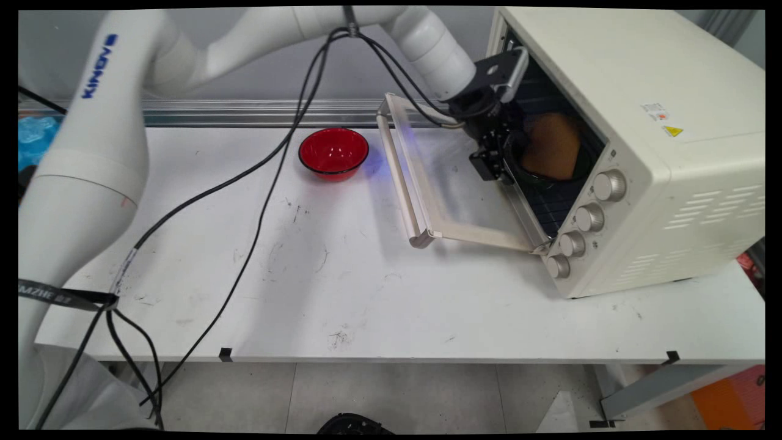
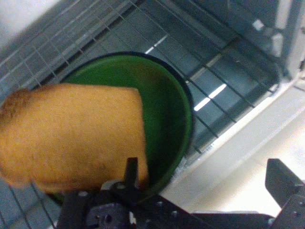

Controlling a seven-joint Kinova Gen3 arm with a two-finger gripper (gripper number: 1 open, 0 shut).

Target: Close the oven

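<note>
Reaching down from upper left into the open oven, gripper at the green bowl on the rack. Open at the bowl's near rim, bread lying inside. Red bowl well apart, left of the lowered door.

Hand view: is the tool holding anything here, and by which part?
No, it is open at the green bowl's near rim, one finger inside; the bowl holds bread and sits on the oven rack.

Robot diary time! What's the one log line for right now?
tool: at green bowl's rim, inside oven | green bowl: on oven rack, holds bread | oven: door down | red bowl: on table
</note>
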